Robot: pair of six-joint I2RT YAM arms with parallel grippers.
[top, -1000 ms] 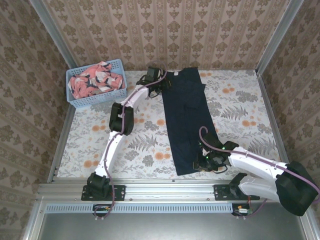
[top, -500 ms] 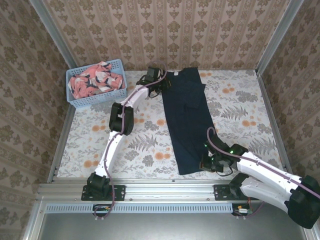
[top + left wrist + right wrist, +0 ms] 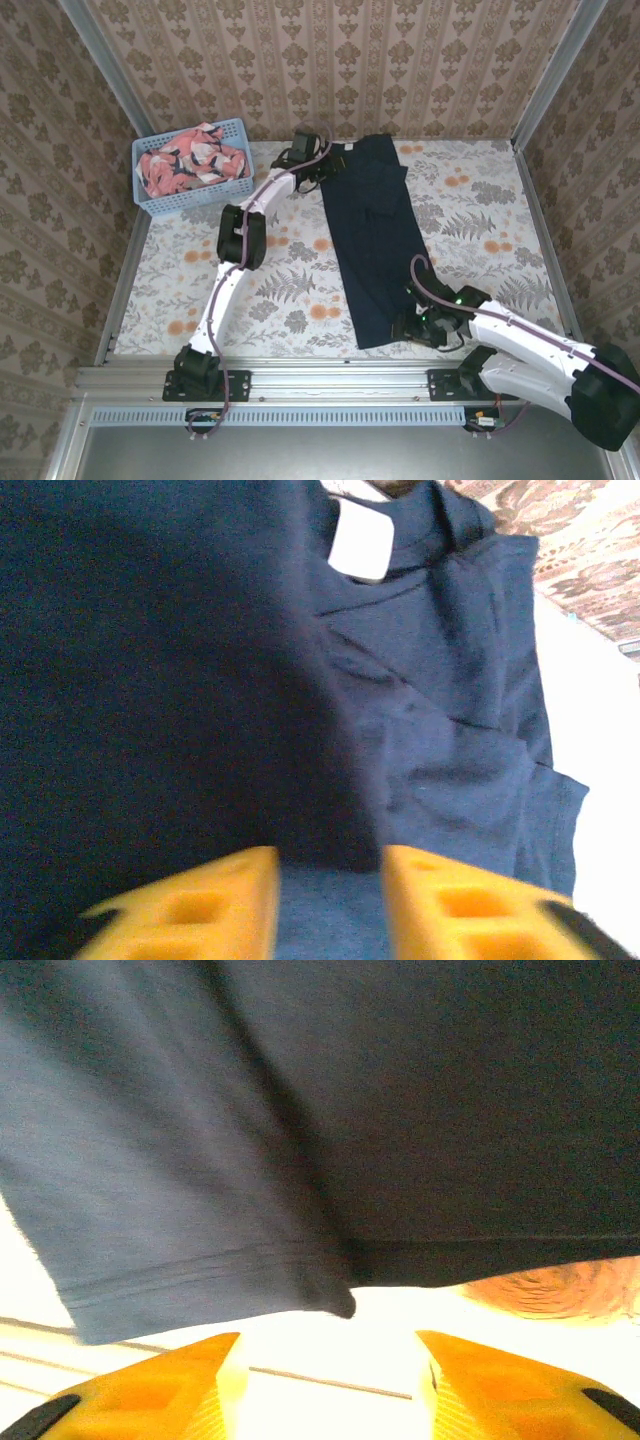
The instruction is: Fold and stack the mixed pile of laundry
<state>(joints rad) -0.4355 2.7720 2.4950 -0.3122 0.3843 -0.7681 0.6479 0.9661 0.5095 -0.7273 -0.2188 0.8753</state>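
Note:
The dark navy garment (image 3: 375,240) lies stretched out lengthwise on the table, collar at the far end. My left gripper (image 3: 318,172) is at its far left corner near the collar. In the left wrist view the yellow fingers (image 3: 200,900) stand narrowly apart with navy cloth (image 3: 430,680) visible between them, at the left gripper (image 3: 328,870). My right gripper (image 3: 403,327) sits at the near hem, open. In the right wrist view the hem (image 3: 300,1280) ends just ahead of the right gripper (image 3: 328,1350), with bare table between the fingers. The coral-pink printed garment (image 3: 190,165) lies in the basket.
The light blue perforated basket (image 3: 192,206) stands at the far left corner of the flowered table (image 3: 280,290). Patterned walls close in the back and both sides. A metal rail (image 3: 330,380) runs along the near edge by the arm bases.
The navy garment's far end has barely moved at my left gripper. My right gripper swung a little right along the near hem.

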